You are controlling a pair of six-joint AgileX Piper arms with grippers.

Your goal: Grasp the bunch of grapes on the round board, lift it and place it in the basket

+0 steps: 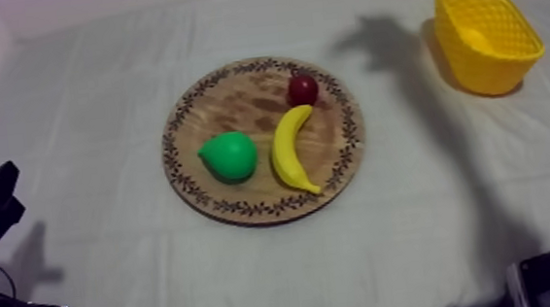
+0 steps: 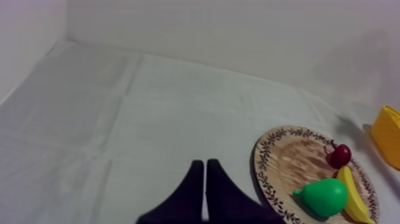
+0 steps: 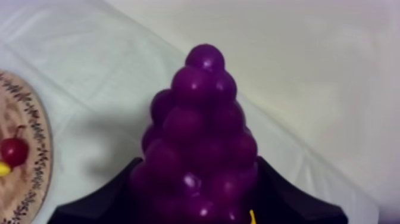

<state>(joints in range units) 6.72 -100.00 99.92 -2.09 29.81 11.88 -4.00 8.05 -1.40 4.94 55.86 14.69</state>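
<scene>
Here, the right gripper (image 3: 197, 192) has its two black fingers closed round the lower half of the bunch of grapes (image 3: 199, 131). The bunch stands upright between them, its narrow tip pointing up. It is off the wooden board and not yet in the basket. The grapes are glossy, deep purple, round beads packed into a cone. Beside them in the right wrist view lies the patterned edge of the board, with the small red fruit on it.

The left gripper (image 2: 205, 165) has its fingers pressed together into a narrow wedge, holding nothing, over bare cloth (image 1: 88, 107) well left of the board. From above it sits low at the left edge of the table.

The round board (image 1: 234, 96) lies mid-table and carries three things. A green pear (image 1: 228, 156) lies on its left part, and a yellow banana (image 1: 290, 149) curves just beside the pear. The small red fruit (image 1: 302, 89) sits by the banana's upper tip, near the far rim. The wood is brown and grained, with a dark leafy band round its edge.

The yellow basket (image 1: 489, 64) stands at the far right, well apart from the board, its walls a plastic lattice. Between board and basket the cloth is open, crossed by a dark shadow (image 1: 384, 41). The cloth is pale, smooth and lightly creased.
</scene>
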